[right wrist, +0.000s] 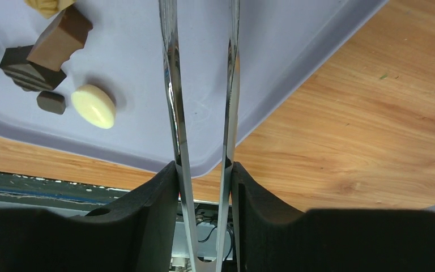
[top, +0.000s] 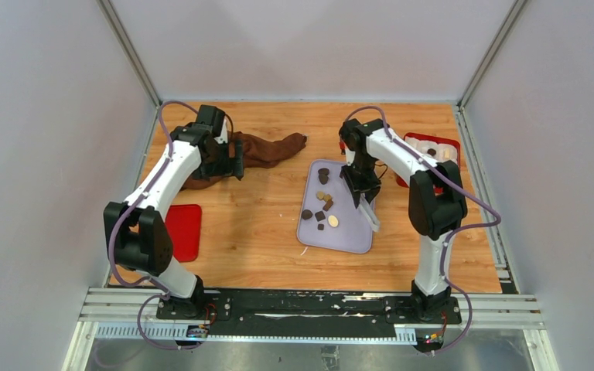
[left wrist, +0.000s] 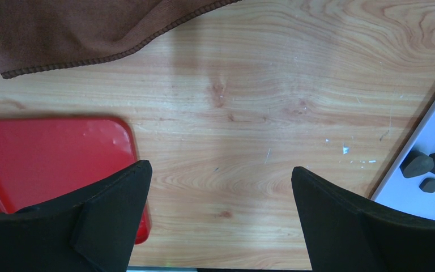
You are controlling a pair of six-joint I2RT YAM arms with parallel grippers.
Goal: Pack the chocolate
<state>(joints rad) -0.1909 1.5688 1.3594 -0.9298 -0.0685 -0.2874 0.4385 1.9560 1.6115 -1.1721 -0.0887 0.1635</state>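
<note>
While right end effector (right wrist: 204,173) clamps tongs (right wrist: 173,102), left end effector (left wrist: 221,187) gapes empty; roughly eight chocolate pieces (top: 319,216) on lavender tray (top: 352,236).

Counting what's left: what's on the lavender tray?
On the tray: loose chocolates, dark, tan, one cream. The right gripper holds tongs above it; its arm hides the far right corner.

A wood-grain worktop (top: 255,239) fills the middle of the booth, its warm orange boards marked with fine scratches and white flecks. Plain pale grey walls (top: 309,46) close it in at the back and on both sides, meeting at slanting aluminium posts (top: 130,54). Silver rails (top: 510,313) run along the near edge, above a dull grey surface (top: 317,357). The light is even and the shadows are soft.
</note>
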